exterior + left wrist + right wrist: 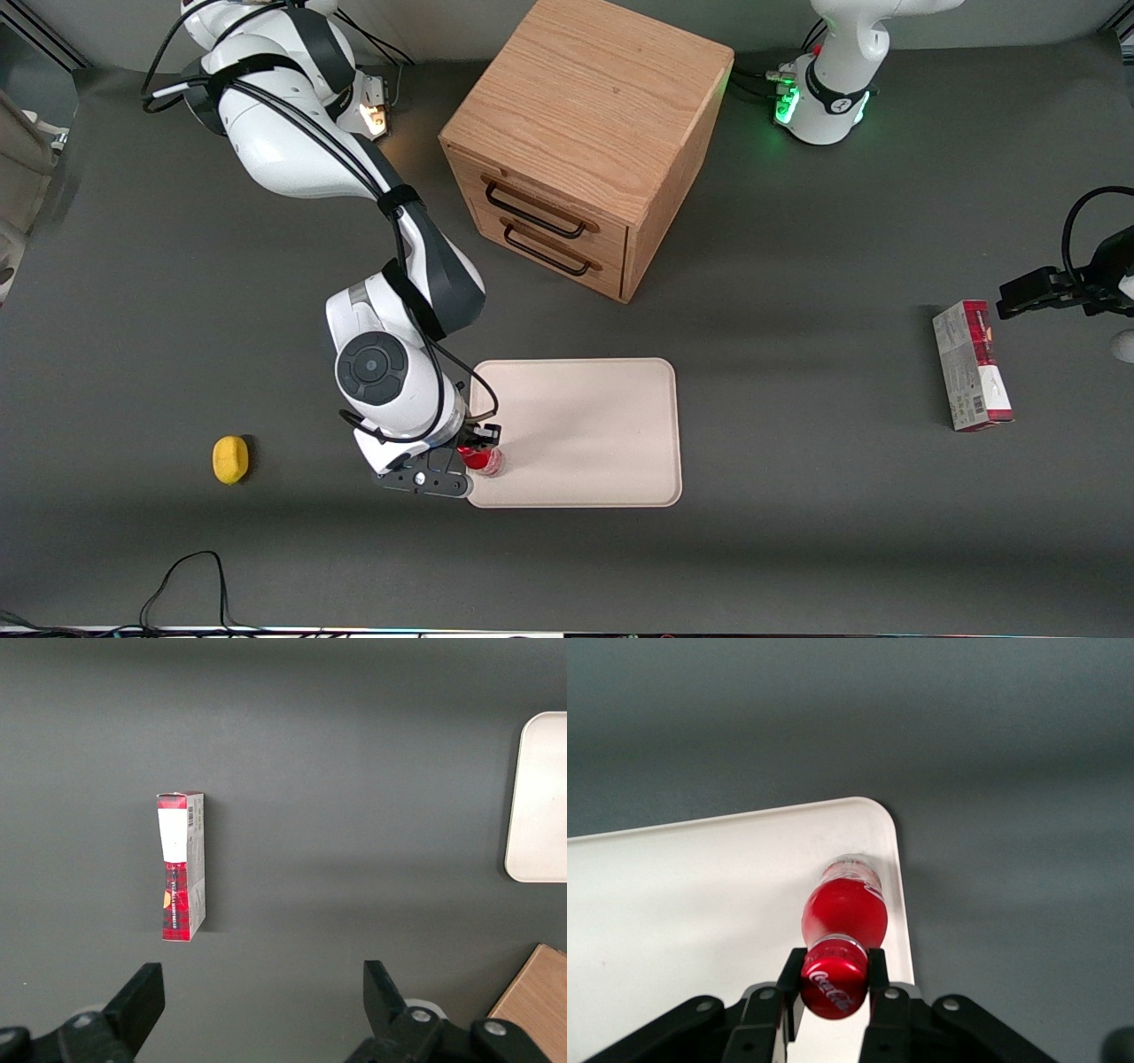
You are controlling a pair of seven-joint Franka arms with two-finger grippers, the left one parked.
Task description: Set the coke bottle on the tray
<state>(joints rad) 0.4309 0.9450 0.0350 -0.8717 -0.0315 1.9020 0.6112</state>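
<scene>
Gripper pinching coke bottle at neck, just under cap. Bottle upright, long axis vertical, directly below gripper, over tray corner nearest front camera at working arm's end. Base at or just above tray; release looks next.

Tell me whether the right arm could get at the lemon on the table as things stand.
Probably not yet: the gripper is shut on the coke bottle over the tray corner. Nothing stands between it and the lemon, which lies toward the working arm's end, so once emptied it looks reachable.
</scene>
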